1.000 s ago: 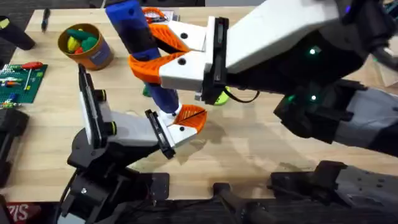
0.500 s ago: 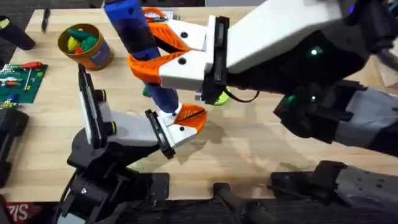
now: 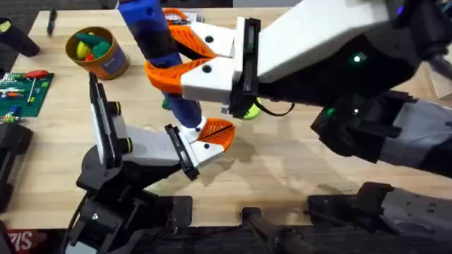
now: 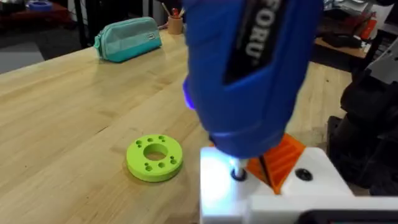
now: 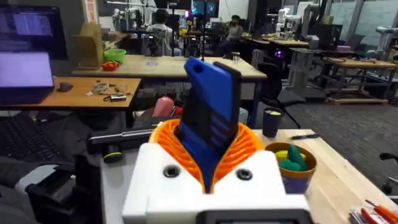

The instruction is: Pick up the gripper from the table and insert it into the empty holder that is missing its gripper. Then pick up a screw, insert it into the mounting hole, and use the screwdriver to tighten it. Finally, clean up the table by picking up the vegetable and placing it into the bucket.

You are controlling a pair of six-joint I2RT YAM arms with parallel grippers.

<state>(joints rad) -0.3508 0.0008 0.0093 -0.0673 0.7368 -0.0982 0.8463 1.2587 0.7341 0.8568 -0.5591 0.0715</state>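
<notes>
Left of the jaws, the bucket [image 3: 97,49] sits on the table [image 3: 296,159]; the right gripper [image 3: 166,53] is clamped on the screwdriver [image 3: 161,53], whose tip meets the gripper [image 3: 215,134] seated in the holder [image 3: 189,150] just below. Rigid, smooth and probably slippery, the screwdriver wants a mid-barrel grip. Whether the left arm's jaws are apart, I cannot tell.

Blue screwdriver [image 3: 161,60] tilted near-upright, tip down on white base of orange ribbed gripper [image 3: 215,134] seated in white holder [image 3: 157,149]; orange-tan bucket [image 3: 97,51] upright on tabletop [image 3: 282,159], well apart.
</notes>
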